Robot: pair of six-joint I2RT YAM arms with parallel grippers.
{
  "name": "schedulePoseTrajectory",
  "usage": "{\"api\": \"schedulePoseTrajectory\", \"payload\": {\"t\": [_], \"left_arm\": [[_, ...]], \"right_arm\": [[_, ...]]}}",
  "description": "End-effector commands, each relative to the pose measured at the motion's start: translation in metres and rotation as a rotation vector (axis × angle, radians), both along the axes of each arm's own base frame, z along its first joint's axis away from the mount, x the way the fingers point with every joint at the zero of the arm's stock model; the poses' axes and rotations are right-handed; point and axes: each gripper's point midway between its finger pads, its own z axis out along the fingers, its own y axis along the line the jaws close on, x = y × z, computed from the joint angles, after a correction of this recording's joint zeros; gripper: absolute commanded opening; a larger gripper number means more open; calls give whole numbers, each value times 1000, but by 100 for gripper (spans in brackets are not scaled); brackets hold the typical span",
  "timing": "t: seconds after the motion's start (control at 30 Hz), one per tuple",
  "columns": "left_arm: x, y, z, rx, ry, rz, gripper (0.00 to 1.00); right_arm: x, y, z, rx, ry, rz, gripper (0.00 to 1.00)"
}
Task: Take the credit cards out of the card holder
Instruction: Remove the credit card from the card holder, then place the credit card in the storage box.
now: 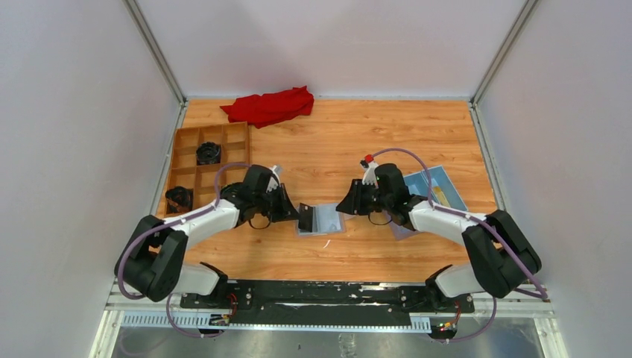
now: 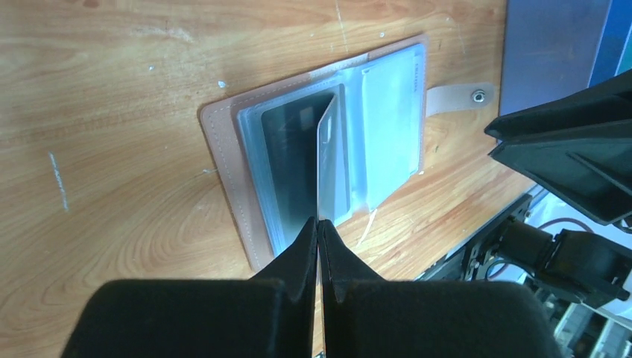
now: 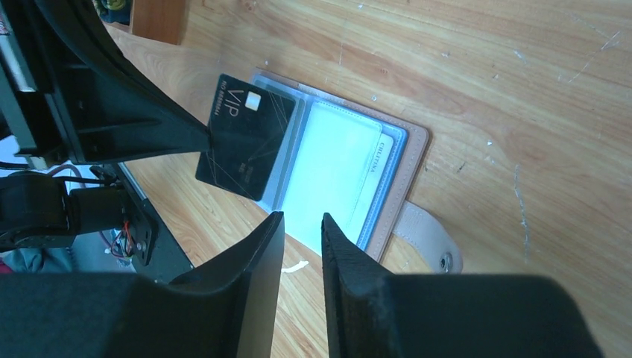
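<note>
The card holder [image 1: 326,219] lies open on the table between the arms, tan-pink rim [image 2: 223,153] outside and pale clear sleeves [image 3: 335,171] inside. My left gripper [image 2: 319,222] is shut on the edge of a black credit card [image 3: 246,138], which stands tilted up over the holder's left page. It shows edge-on in the left wrist view [image 2: 328,149]. A pale card [image 3: 381,171] sits in a sleeve on the right page. My right gripper [image 3: 302,218] is open by a narrow gap and empty, just above the holder's right edge.
The holder's strap with a snap [image 3: 440,255] points right. A blue box [image 1: 438,186] lies behind the right arm. A brown compartment tray [image 1: 223,138] with black items stands at the left, and a red cloth [image 1: 268,106] lies at the back.
</note>
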Motion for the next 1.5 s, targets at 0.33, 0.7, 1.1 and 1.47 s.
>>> {"api": "schedulePoseTrajectory", "payload": {"t": [0.33, 0.7, 1.1, 1.47], "left_arm": [[3, -11, 51, -68, -50, -76, 0], [1, -26, 96, -253, -93, -90, 0], [0, -31, 110, -327, -101, -103, 0], [0, -26, 100, -309, -96, -89, 0]], "right_arm": [[-15, 34, 29, 225, 28, 209, 49], [-20, 45, 40, 366, 65, 238, 60], [-21, 57, 64, 561, 93, 281, 53], [-18, 54, 77, 686, 85, 276, 0]]}}
